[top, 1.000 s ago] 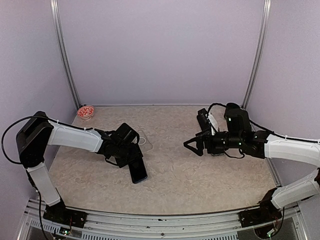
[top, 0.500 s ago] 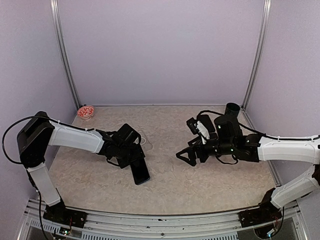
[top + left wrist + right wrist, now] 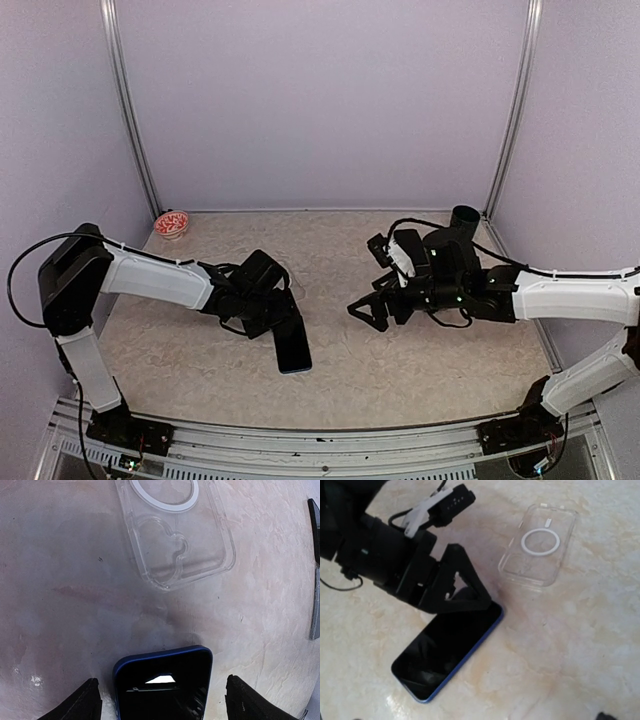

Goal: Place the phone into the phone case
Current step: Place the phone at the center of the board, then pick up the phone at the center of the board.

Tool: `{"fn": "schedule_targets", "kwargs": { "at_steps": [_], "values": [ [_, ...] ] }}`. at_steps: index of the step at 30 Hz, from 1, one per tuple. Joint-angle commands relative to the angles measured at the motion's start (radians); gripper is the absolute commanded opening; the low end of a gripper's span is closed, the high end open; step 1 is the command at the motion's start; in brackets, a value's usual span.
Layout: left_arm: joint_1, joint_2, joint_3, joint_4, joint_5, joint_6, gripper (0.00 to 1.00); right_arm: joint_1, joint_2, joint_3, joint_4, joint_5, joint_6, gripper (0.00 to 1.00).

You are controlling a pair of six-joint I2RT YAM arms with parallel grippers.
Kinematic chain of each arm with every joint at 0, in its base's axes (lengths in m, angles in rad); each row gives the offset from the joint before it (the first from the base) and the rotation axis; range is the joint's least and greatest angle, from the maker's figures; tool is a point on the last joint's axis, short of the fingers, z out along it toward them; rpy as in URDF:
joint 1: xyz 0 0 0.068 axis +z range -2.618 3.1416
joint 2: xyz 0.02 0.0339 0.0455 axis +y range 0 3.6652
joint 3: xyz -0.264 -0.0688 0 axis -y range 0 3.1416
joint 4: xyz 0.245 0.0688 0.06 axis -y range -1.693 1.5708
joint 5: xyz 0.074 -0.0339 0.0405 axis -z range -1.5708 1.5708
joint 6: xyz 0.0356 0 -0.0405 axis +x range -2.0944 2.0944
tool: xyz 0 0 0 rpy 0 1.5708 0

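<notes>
Phone (image 3: 447, 652) and clear case (image 3: 540, 545) on beige marbled tabletop (image 3: 420, 370), lilac walls (image 3: 320, 100) around.

Soft, even light; wrist views blurry, reflection glinting on phone (image 3: 162, 692).

- You'll find the phone (image 3: 447, 650) lying flat on the bench (image 3: 570, 645), dark glass screen up, with a blue edge and rounded corners.
- From the right wrist camera you see it set slantwise, one short end pointing toward the case.
- Your phone case (image 3: 538, 545) is clear plastic with a white ring in the middle of its back and a shaped camera opening.
- It lies flat on the bench as well, the camera-opening end nearest the phone.
- You can see that the phone is outside the case: the two sit near each other, not touching, with a strip of bare bench between them.
</notes>
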Motion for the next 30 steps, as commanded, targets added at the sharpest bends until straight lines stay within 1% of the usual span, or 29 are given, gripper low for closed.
{"fn": "schedule_targets", "kwargs": {
  "at_steps": [1, 4, 8, 11, 14, 20, 24, 26, 30],
  "values": [
    [-0.009, 0.082, -0.067, -0.144, 0.090, -0.006, 0.86, 0.042, 0.044, 0.040, -0.035, 0.030, -0.024, 0.99],
    [-0.006, 0.071, -0.061, -0.152, 0.089, -0.005, 0.88, 0.072, 0.070, 0.060, -0.051, 0.067, -0.023, 0.99],
    [0.003, -0.005, -0.103, -0.126, 0.065, -0.031, 0.91, 0.131, 0.118, 0.103, -0.091, 0.182, 0.022, 1.00],
    [0.016, -0.120, -0.154, -0.098, 0.039, -0.044, 0.93, 0.201, 0.185, 0.142, -0.121, 0.303, 0.089, 0.99],
    [0.029, -0.239, -0.177, -0.110, -0.005, -0.032, 0.98, 0.257, 0.268, 0.185, -0.135, 0.388, 0.163, 1.00],
    [0.056, -0.423, -0.203, -0.183, -0.093, -0.008, 0.99, 0.322, 0.426, 0.290, -0.131, 0.455, 0.286, 1.00],
    [0.107, -0.547, -0.251, -0.187, -0.097, 0.010, 0.99, 0.355, 0.533, 0.382, -0.147, 0.485, 0.347, 0.99],
    [0.135, -0.608, -0.279, -0.187, -0.093, 0.013, 0.99, 0.367, 0.593, 0.449, -0.190, 0.511, 0.362, 0.99],
    [0.152, -0.699, -0.311, -0.180, -0.099, 0.017, 0.99, 0.377, 0.689, 0.570, -0.245, 0.516, 0.379, 1.00]
  ]
}}
